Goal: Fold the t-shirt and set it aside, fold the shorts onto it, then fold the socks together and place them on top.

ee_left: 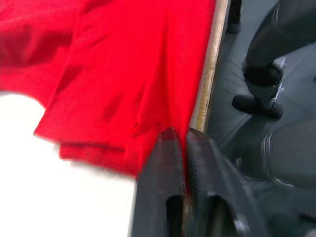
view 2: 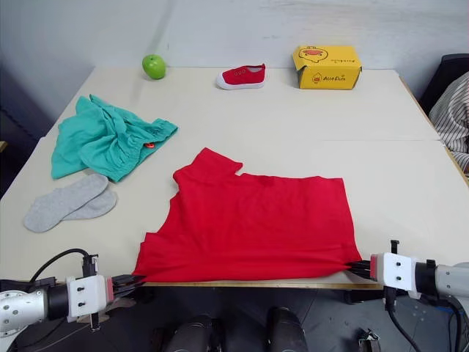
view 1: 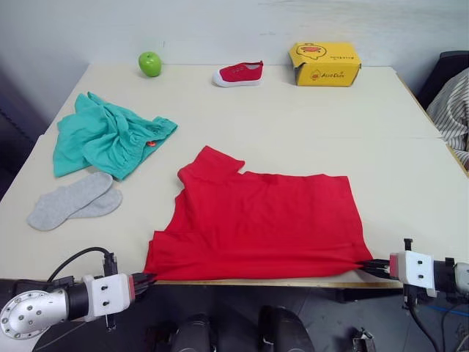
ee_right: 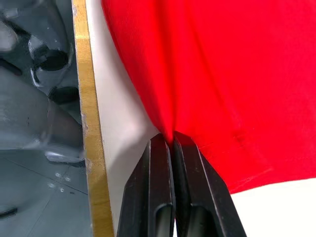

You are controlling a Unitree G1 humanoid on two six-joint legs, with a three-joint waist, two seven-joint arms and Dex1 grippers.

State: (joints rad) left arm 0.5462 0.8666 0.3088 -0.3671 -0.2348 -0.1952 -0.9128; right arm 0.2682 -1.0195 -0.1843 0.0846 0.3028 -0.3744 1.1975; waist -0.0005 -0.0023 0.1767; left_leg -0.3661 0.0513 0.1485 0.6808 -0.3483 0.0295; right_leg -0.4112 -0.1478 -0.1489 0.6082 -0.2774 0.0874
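From the left eye view, the plain bright red soft cloth t-shirt (view 1: 260, 224) lies spread flat on the pale, smooth tabletop (view 1: 308, 125), one long side along the near edge. The left end effector (view 1: 146, 279) pinches that side's left corner, and the right end effector (view 1: 368, 267) pinches the right corner. The crumpled teal-green cloth shorts (view 1: 106, 134) sit well apart at the far left, with the pair of light grey knit socks (view 1: 73, 200) just nearer. A glossy green apple (view 1: 149, 63), a small red canvas shoe (view 1: 239, 73) and a yellow cardboard box (view 1: 325, 64) line the far edge.

In the left wrist view, the black fingers (ee_left: 165, 163) are clamped together on thin, layered red fabric at the tabletop's wooden lip.

In the right wrist view, the fingers (ee_right: 160, 173) are pressed shut on a gathered pleat of cloth.

The step in hand looks like the first fold. Both grippers should probably let go here and move to the shirt's far corners, leaving the cloth flat, since the limp jersey will sag and wrinkle otherwise.
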